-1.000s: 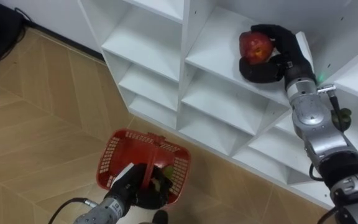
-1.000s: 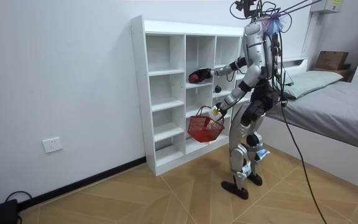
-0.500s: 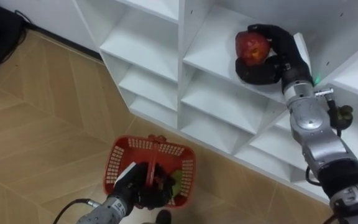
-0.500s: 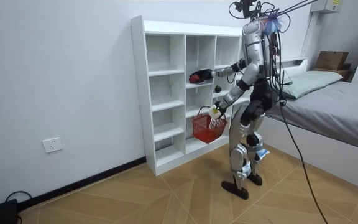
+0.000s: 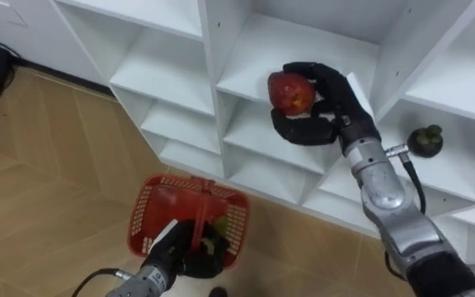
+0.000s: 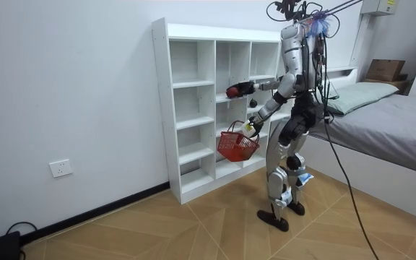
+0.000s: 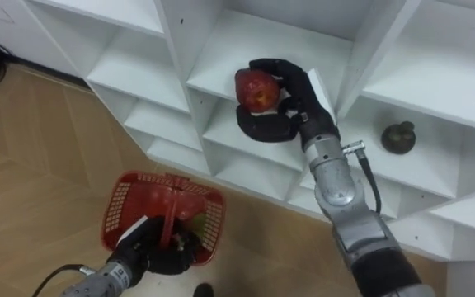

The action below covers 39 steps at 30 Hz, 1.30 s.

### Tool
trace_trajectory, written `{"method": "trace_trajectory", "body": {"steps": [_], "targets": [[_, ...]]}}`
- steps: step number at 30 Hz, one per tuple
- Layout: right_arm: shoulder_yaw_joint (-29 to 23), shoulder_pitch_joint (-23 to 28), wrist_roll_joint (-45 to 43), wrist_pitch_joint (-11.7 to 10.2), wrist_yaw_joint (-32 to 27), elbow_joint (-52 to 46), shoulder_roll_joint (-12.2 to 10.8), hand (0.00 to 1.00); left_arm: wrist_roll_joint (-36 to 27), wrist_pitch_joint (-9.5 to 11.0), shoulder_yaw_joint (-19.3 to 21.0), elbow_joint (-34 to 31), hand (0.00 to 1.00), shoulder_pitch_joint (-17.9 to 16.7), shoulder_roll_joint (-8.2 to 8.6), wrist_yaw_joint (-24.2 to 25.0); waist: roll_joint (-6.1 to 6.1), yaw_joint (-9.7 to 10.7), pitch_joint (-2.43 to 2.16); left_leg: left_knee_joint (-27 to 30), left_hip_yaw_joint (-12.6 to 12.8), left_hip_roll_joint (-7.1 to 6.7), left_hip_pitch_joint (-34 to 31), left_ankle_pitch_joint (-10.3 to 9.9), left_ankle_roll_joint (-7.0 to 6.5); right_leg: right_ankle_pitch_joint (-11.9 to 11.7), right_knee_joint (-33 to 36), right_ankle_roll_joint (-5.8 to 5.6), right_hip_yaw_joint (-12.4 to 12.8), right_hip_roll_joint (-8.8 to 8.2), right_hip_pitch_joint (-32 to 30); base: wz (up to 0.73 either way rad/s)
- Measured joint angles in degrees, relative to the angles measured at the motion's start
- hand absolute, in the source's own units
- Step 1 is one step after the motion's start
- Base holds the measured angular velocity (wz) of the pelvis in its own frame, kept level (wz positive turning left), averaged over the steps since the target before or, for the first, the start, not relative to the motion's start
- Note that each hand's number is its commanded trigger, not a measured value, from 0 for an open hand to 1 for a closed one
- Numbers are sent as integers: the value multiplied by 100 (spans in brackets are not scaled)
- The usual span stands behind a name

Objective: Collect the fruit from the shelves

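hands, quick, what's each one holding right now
Left hand: fingers shut on the handle of the red basket.
Right hand: fingers shut on the red fruit.

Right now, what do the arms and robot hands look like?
Both alike: the right robot hand and left robot hand are black with a small white tag on the back. Forearms are silver-grey, rounded metal segments; a dark cable loops beside the right wrist, another trails from the left.
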State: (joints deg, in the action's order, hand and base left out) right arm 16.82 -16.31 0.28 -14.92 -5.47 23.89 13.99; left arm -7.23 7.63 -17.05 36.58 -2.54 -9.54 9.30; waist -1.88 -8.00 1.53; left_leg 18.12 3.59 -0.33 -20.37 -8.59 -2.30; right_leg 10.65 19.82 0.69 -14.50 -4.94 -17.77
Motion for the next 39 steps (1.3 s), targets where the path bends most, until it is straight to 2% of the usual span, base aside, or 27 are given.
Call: {"method": "trace_trajectory", "body": {"steps": [5,10,14,17,29,32,39], "targets": [[2,229,-163,-1,279,-208,-163,100,0,38,11,0,100,19,3,6,21,31,-16,19,118,29,5,-1,1,-9,86,8,103,6,-73,-11],[133,655,-189,-1,611,-200,-164,100,-1,149,0,-3,100,-33,12,27,47,133,-33,57,104,37,4,-1,1,-11,85,13,55,7,-34,3],[206,1083,-191,4,767,-199,-155,100,-1,158,-7,-3,100,-127,12,26,60,194,-33,84,109,49,-3,-1,1,-22,84,29,43,7,-32,0],[206,1215,-310,7,821,-199,-138,100,-9,158,-7,-6,100,-130,21,26,75,196,-39,98,109,56,-7,4,8,-25,85,34,48,4,-41,0],[209,1317,-316,11,858,-197,-143,100,-8,165,-5,-24,100,-131,120,27,90,187,-49,108,120,58,-18,7,13,-21,91,39,106,3,-68,0],[217,1325,-317,117,943,-197,-146,100,-8,165,-5,-24,100,-130,157,27,90,191,-49,106,121,59,-25,7,14,-21,88,38,103,3,-70,0],[216,1325,-380,131,983,-197,-145,100,-8,165,-5,-24,100,-130,207,27,88,199,-50,105,136,63,-15,7,14,-21,86,38,109,6,-67,0]]}}
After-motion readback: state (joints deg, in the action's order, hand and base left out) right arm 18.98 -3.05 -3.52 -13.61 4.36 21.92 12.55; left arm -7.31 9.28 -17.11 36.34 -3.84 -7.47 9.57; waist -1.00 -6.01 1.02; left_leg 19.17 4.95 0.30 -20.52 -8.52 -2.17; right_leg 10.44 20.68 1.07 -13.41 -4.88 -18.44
